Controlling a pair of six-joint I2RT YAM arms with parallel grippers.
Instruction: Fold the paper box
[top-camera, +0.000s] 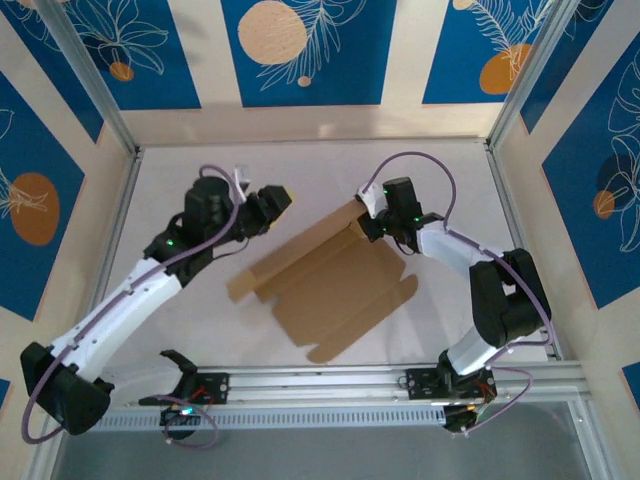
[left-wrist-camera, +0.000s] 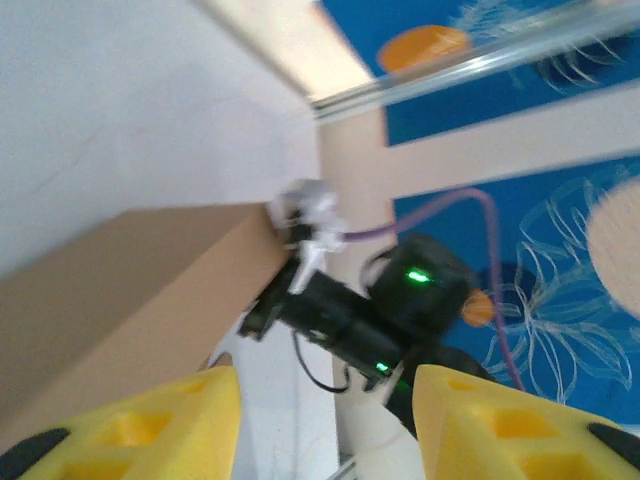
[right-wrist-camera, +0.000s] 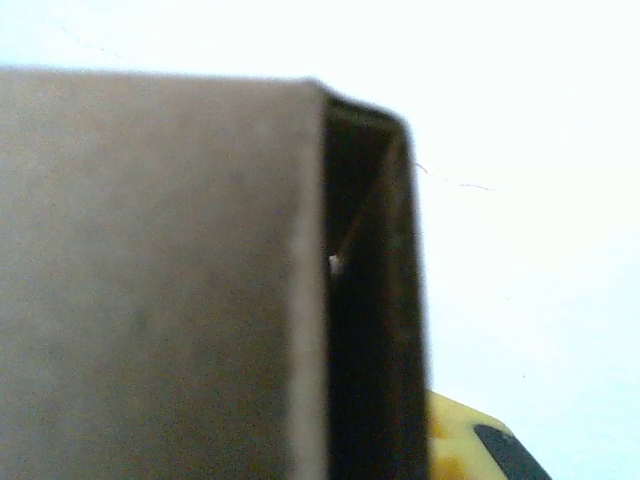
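Note:
The paper box (top-camera: 330, 285) lies mostly flat in the middle of the table, a brown die-cut sheet with its far long wall raised. My right gripper (top-camera: 364, 224) is at the box's far right corner, shut on the upright cardboard flap (right-wrist-camera: 200, 280). In the right wrist view one yellow finger (right-wrist-camera: 470, 440) shows beside the flap's folded edge; the other is hidden behind the card. My left gripper (top-camera: 277, 201) hovers just beyond the box's far edge. Its yellow fingers (left-wrist-camera: 150, 425) stand open with nothing between them. The box wall (left-wrist-camera: 120, 290) lies on their near side.
The white table (top-camera: 180, 330) is fenced by metal rails at the left (top-camera: 112, 250) and right (top-camera: 520, 250). An aluminium base rail (top-camera: 400, 378) runs along the near edge. The right arm's black wrist (left-wrist-camera: 390, 310) shows straight ahead of the left fingers.

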